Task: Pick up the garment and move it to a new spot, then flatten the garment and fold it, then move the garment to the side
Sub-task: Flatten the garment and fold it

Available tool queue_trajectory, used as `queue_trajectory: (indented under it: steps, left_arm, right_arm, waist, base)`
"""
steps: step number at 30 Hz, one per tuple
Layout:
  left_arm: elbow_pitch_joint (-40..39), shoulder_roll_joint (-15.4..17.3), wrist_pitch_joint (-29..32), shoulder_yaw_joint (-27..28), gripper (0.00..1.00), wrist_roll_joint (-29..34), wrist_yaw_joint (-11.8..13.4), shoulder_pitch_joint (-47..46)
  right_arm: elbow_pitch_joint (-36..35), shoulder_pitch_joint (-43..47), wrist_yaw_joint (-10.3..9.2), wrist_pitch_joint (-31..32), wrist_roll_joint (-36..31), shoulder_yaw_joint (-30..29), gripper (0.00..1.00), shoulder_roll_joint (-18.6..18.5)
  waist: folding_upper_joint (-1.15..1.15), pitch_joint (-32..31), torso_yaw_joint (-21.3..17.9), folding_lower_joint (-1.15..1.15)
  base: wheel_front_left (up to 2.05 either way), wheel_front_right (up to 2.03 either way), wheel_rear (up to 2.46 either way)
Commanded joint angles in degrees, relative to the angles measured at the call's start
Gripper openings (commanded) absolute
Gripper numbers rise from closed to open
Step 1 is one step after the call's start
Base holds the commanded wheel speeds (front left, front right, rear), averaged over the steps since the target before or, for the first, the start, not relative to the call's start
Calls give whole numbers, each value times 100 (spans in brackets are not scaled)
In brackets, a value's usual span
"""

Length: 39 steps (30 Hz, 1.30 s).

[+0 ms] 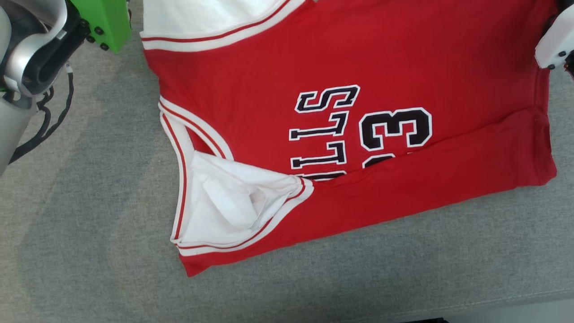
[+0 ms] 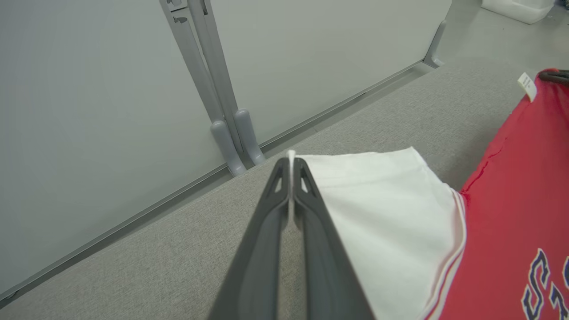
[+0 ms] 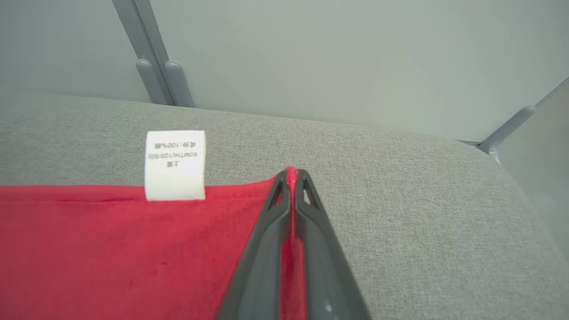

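Garment (image 1: 403,67): 1 red jersey-style top, spread on a grey cloth surface (image 1: 89,233) and pinched at 2 points.

Lettering: black with a white outline, lying sideways in the head view. 3 letters read whole, "L", "L", "S"; a 4th is cut off by a fold of red cloth. The numeral "3" is whole, and a 2nd digit beside it is half hidden under the same fold.

Sleeves: 2, white, each edged in red-and-white stripe trim.
- The held sleeve (image 2: 378,213) fans out just right of the left gripper's fingers.
- The loose sleeve (image 1: 224,206) lies crumpled on the garment's opposite side, well apart from both grippers.

Care tag (image 3: 174,165): 1, white, sewn to the red hem just left of the right gripper's fingers. Its print is upside down; "100%" can be made out, and the rest is too small to read.

Left gripper (image 2: 291,162): fingers pressed together on a thin white edge of the held sleeve.

Right gripper (image 3: 291,175): fingers clamped on the garment's red hem corner, with cloth showing between them.

Green housing (image 1: 105,20): 1, on the left arm.

Grey panels (image 2: 89,89): beyond both sets of fingertips, with 2 rounded post feet (image 2: 235,142) ahead of the left gripper.
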Motion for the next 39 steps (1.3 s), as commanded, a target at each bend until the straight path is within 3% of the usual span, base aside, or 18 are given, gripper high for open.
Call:
queue_trajectory:
  steps: [1, 6, 11, 24, 33, 39]
  left_arm:
    - [55, -21, -36, 17, 0, -65, -54, -9]
    - [-58, 64, -1, -27, 0, -353, -159, 420]
    - [-567, 309, -12, 73, 0, -888, -71, 1155]
    - [-2645, 1182, -135, 341, 0, -2054, 664, 3186]
    - [-3635, 1522, -351, 301, 0, -2412, 1025, 4208]
    - [-3781, 1516, -733, 134, 0, -2370, 1134, 4884]
  right_arm:
    - [-23, -4, -11, -73, 61, 7, 0, -58]
    - [-202, 349, -11, -179, 415, 152, 0, -255]
    - [-566, 880, -11, -338, 884, 126, 0, -467]
    - [-1069, 2449, -11, -622, 1785, -273, 0, -946]
    - [-1338, 3234, -11, -882, 1827, -458, 0, -883]
    - [-1346, 3649, -11, -1107, 1801, -438, 0, -785]
  waist:
    - [0, -26, 36, 0]
    - [0, -178, 133, 0]
    - [0, -374, 245, 0]
    - [0, -838, 500, 0]
    - [0, -871, 558, 0]
    - [0, -891, 544, 0]
  base:
    - [0, 0, 0]
    - [0, 0, 0]
    - [0, 0, 0]
    - [0, 0, 0]
    - [0, 0, 0]
    - [0, 0, 0]
